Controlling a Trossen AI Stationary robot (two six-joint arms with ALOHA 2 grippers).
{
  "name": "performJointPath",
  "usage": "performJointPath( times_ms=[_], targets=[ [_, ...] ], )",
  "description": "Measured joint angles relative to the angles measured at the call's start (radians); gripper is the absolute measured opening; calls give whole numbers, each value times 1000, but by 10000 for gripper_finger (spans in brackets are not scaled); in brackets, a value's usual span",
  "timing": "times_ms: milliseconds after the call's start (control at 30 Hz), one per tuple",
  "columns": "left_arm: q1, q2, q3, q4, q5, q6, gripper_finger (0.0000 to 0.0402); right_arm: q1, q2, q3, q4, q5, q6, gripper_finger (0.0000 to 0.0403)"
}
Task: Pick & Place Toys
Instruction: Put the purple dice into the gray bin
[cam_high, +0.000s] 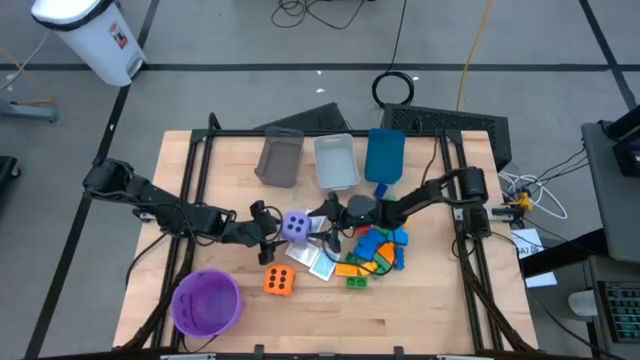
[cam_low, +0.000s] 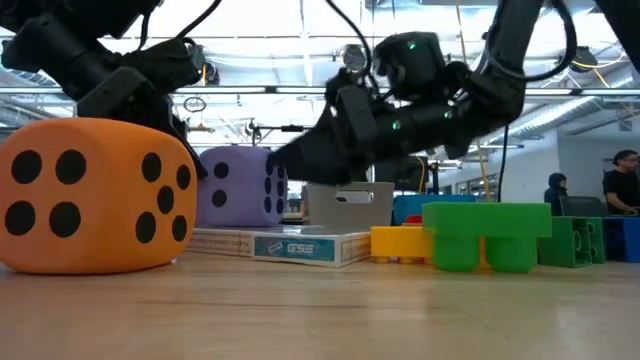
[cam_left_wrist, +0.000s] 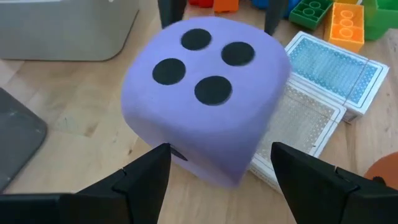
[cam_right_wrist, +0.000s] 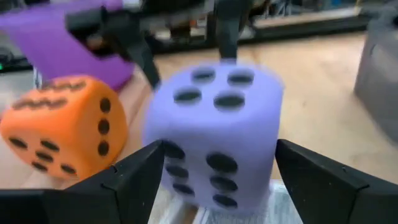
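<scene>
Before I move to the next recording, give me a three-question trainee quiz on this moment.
1. True or false: the purple die lies inside the purple bowl.
2. Which die sits nearer the bowl: A purple, B orange?
3. What lies between the fingers of the left gripper and the right gripper?

Key: 1 false, it is held in the air above the cards; 2 B; 3 the purple die, the left gripper holding it and the right one closing around it.

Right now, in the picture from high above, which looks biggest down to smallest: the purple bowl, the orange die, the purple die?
1. The purple bowl looks clearly the biggest.
2. The orange die and the purple die look about the same size, so I won't rank one above the other.
</scene>
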Motion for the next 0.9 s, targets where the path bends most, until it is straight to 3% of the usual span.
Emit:
performJointPath(
  times_ms=[133, 400, 700, 900],
  targets=[
    [17, 0, -2, 2, -3, -7, 282, -2, 59, 42, 13, -19, -4, 295],
    [49, 0, -3, 10, 48, -6, 280, -1, 57, 55, 5, -18, -6, 261],
    [52, 0, -4, 31, 54, 2, 206, 4, 54, 55, 0, -20, -13, 226],
    [52, 1, -4, 45, 54, 24, 210, 16, 56, 54, 22, -13, -48, 224]
  ],
)
